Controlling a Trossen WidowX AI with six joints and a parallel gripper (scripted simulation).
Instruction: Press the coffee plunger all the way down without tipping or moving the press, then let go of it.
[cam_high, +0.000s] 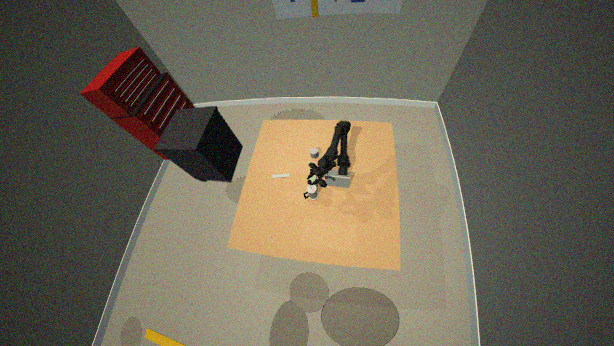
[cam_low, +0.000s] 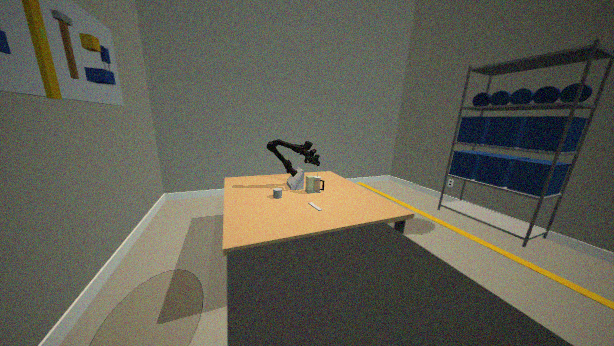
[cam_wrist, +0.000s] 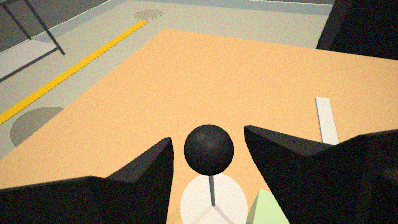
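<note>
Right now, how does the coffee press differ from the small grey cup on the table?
The coffee press is taller and pale, with a dark side handle; the small grey cup is shorter, darker and shows no handle. The press carries a rod topped by a black knob, which sits between the half-closed claw fingers, a gap on each side; the cup has nothing above it and stands apart from the arm. Both stand upright on the orange table.
</note>
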